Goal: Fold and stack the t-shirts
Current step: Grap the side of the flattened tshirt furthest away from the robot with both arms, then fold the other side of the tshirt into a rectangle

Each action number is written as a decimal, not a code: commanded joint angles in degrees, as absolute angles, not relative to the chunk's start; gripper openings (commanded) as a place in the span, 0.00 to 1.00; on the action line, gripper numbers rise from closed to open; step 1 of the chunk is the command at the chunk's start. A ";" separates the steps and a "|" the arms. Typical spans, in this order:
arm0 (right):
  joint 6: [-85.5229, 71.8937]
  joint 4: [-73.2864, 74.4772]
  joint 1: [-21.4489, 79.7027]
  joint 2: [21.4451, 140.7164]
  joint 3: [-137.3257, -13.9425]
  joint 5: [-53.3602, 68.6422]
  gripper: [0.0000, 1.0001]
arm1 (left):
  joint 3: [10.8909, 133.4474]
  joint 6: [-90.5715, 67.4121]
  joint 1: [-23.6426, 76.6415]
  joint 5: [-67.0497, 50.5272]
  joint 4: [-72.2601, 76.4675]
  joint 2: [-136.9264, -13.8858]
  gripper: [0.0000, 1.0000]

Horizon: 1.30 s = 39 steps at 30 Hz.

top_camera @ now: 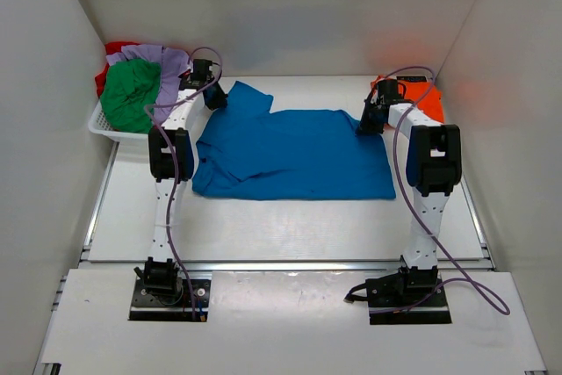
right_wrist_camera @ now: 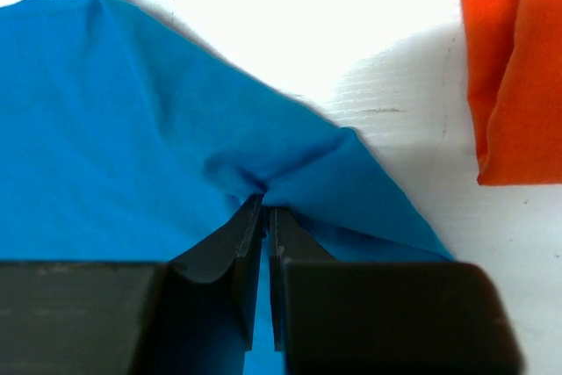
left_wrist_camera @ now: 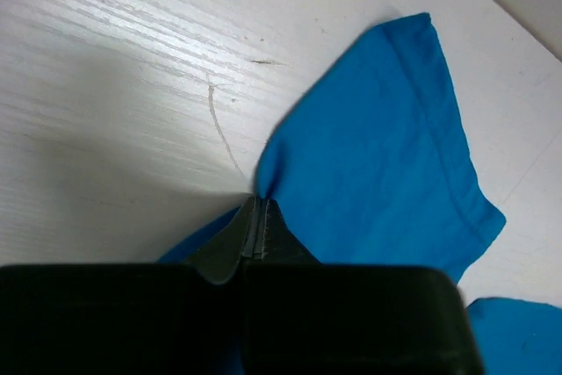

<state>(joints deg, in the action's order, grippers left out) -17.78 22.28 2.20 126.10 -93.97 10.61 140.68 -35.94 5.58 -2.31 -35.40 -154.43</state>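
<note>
The bright blue t-shirt [top_camera: 294,154] lies spread flat in the middle of the table. My left gripper [top_camera: 214,97] is shut on the blue shirt [left_wrist_camera: 369,155] at its far left part, beside a sleeve. My right gripper [top_camera: 369,120] is shut on the blue shirt [right_wrist_camera: 132,129] at its far right corner, where the cloth bunches at the fingertips. A folded orange t-shirt [top_camera: 423,98] lies at the back right and shows in the right wrist view [right_wrist_camera: 514,59]. Green [top_camera: 132,94], lavender [top_camera: 169,68] and red [top_camera: 114,50] t-shirts are piled in the basket.
The white slatted basket [top_camera: 105,127] stands at the back left against the left wall. White walls enclose the table on three sides. Both arm bases are bolted at the near edge.
</note>
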 commanded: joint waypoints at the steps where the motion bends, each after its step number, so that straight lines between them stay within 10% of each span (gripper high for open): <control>1: -16.79 22.24 2.72 123.23 -92.46 11.07 0.04 | 142.38 -34.89 6.15 -3.42 -36.22 -154.16 0.00; 12: -16.35 19.51 0.70 116.11 -89.22 18.45 0.00 | 139.49 -32.43 5.98 -8.70 -35.16 -143.19 0.00; 39: -11.78 21.88 -8.17 96.15 -69.26 27.60 0.00 | 81.06 -27.25 4.23 -11.69 -21.10 -102.50 0.00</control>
